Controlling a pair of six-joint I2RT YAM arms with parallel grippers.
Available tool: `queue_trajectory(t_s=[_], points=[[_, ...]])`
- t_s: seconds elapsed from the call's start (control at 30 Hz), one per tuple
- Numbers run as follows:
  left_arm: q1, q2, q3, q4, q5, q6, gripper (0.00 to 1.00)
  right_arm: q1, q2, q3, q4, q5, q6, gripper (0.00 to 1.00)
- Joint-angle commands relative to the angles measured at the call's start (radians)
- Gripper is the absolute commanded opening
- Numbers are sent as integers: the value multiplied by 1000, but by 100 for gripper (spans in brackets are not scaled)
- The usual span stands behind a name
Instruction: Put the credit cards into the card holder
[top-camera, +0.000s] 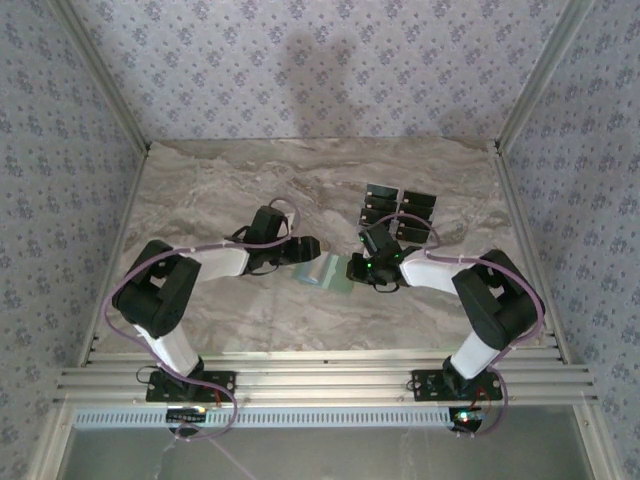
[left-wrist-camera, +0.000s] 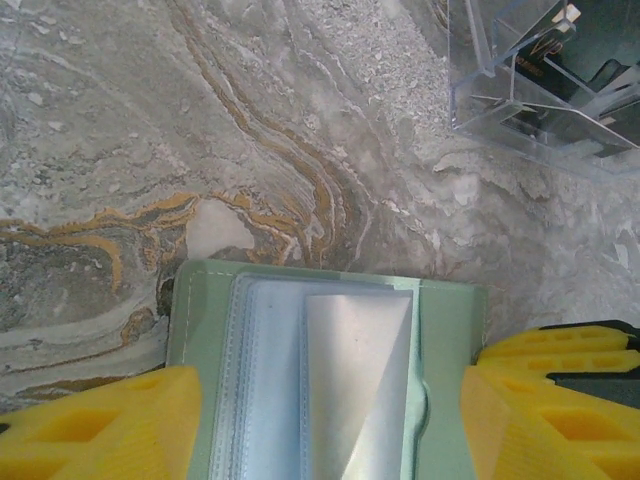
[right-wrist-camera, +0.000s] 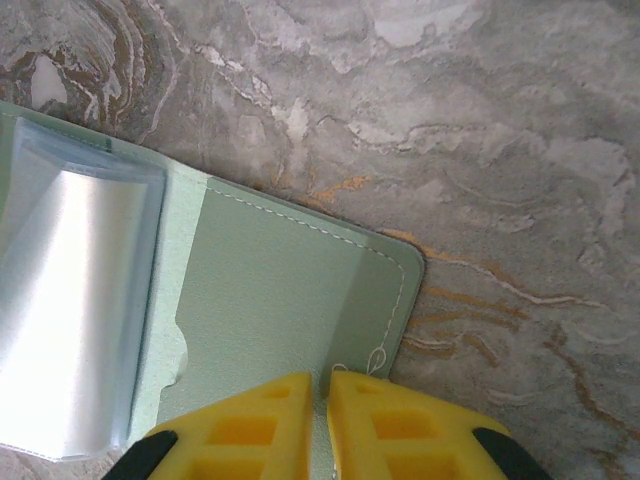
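Right gripper (right-wrist-camera: 320, 385), reaching in low, pinches a corner of my opened sage-green card holder (right-wrist-camera: 290, 290) at mid-table (right-wrist-camera: 500, 150), clear sleeves (right-wrist-camera: 80, 300) showing, while left gripper (left-wrist-camera: 330, 390) straddles it, fingers spread.

Both arms fold inward at the elbows. Left gripper (top-camera: 306, 247) points toward 3 o'clock, fingers (left-wrist-camera: 100, 420) spread wide; right gripper (top-camera: 362, 267) points toward 9 o'clock, pinched on the card holder (top-camera: 330, 272)

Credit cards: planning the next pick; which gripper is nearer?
Right. The right gripper sits just short of the credit cards; the left gripper is farther left, beyond the card holder.
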Motion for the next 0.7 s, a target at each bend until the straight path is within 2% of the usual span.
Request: queue_trajectory(t_s=[0.0,0.07,0.23,0.67], points=[[-2,-39,-10,-24,-56,4,69,-13,50,-25,-40,46,-18,17],[-2,-36,-4,-60,-90,17,70,-13,48,-27,-41,47,-18,17],[-3,-5,6,-75,-89,28,70,-13,50,-24,-40,46,-18,17],[-14,41,16,-44,0,33,69,-14,52,-21,-47,50,-20,17]])
